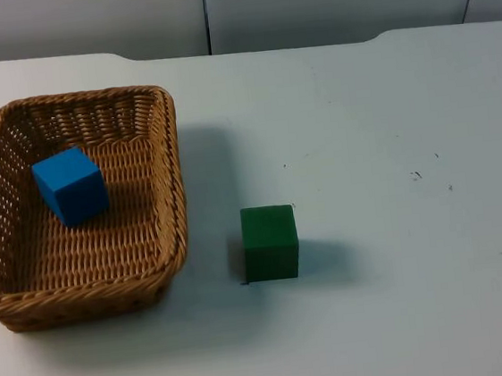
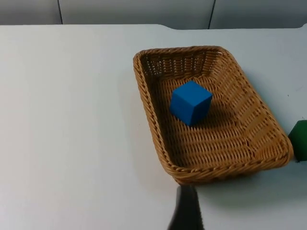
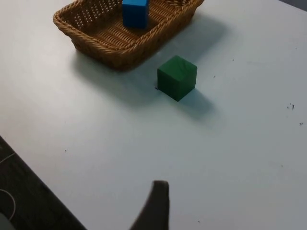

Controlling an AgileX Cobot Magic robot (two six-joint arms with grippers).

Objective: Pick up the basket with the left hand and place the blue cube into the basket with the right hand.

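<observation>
Counter, basket, two cubes, two claws: cube already stowed.
We list a white counter (image 1: 388, 120); basket (image 1: 174, 205) resting on it, unlifted; blue cube (image 1: 71, 185) inside, tilted on the weave; green cube (image 1: 270, 242) just beside. Left claw (image 2: 186, 211) and right claw (image 3: 154, 206) wait clear; whether open or closed we cannot tell.

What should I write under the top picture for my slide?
A blue cube sits inside a wicker basket, beside a green cube.

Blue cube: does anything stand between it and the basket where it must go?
Nothing visible does. The blue cube already lies inside the basket. The green cube stands on the table beside the basket, apart from it.
</observation>
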